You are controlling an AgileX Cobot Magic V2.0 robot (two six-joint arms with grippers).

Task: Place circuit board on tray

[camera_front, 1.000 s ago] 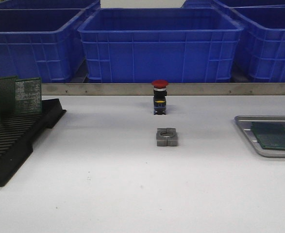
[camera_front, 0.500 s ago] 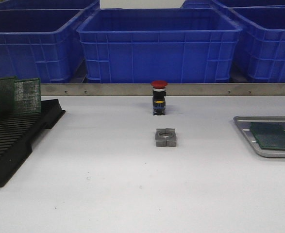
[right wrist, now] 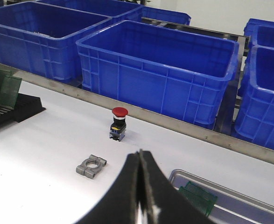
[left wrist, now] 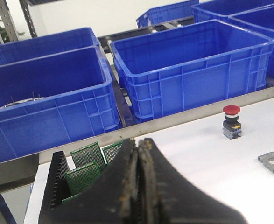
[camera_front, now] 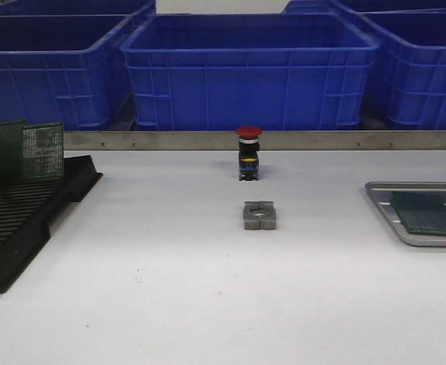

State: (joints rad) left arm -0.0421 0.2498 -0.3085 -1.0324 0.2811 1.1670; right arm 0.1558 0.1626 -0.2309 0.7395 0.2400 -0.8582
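A green circuit board (camera_front: 426, 212) lies flat in the silver-grey metal tray (camera_front: 383, 202) at the right edge of the table; both also show in the right wrist view, the board (right wrist: 198, 196) in the tray (right wrist: 230, 196). Several more green circuit boards (camera_front: 42, 150) stand upright in the black slotted rack (camera_front: 17, 220) at the left; they also show in the left wrist view (left wrist: 87, 156). My left gripper (left wrist: 139, 145) is shut and empty, back from the rack. My right gripper (right wrist: 140, 156) is shut and empty, back from the tray. Neither gripper shows in the front view.
A red-capped push button (camera_front: 248, 152) stands at the table's middle back. A grey metal clamp block (camera_front: 259, 215) lies in front of it. Large blue plastic bins (camera_front: 249, 68) line the back behind a metal rail (camera_front: 283, 139).
The front view shifted slightly between one second ago and half a second ago; since then nothing has moved in it. The board stays in the tray.
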